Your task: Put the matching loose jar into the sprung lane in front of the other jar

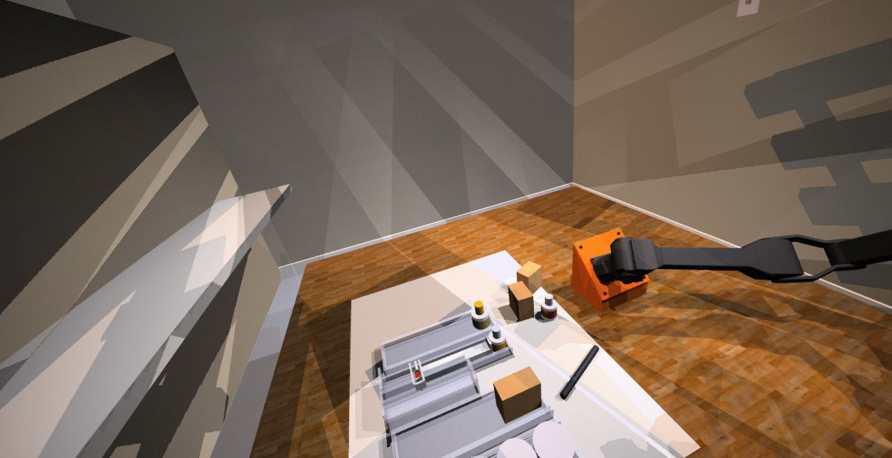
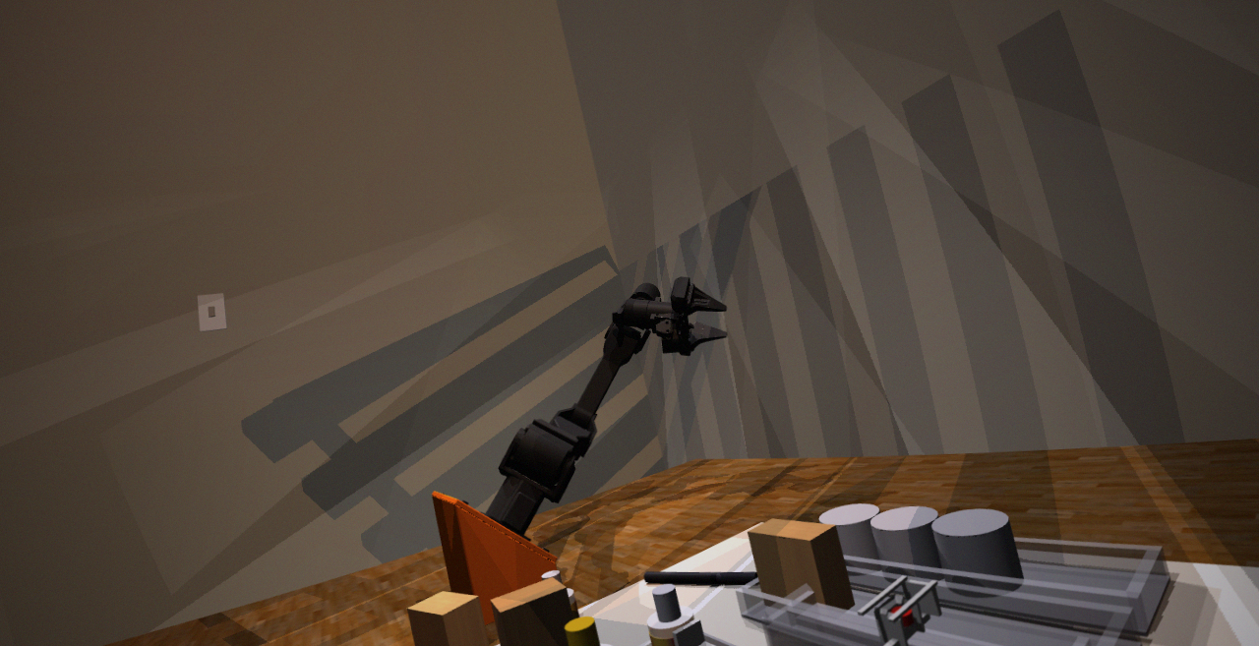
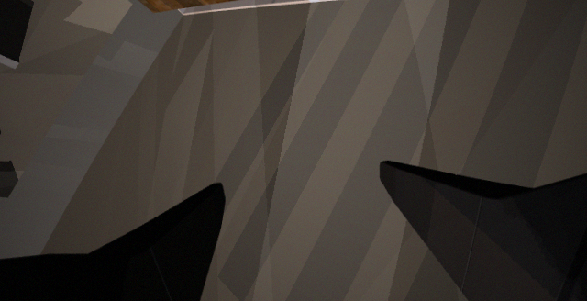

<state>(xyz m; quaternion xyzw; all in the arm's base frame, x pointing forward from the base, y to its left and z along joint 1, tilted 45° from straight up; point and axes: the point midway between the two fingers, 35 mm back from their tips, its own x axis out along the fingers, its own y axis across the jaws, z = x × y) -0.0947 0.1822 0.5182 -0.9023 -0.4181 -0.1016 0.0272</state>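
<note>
Black fingertips are seen parted wide, nothing held.
Loose jar (image 1: 548,306) is stood upright, well below and apart from the gripper (image 2: 708,319).

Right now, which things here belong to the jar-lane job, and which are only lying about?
Job: the open gripper, the grey lanes, the small jars.
Lying about: wooden blocks, black rod, grey cylinders.

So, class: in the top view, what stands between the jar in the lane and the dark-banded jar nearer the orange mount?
One wooden block stands between the lane jar and the dark-banded jar, as the top view shows.
</note>
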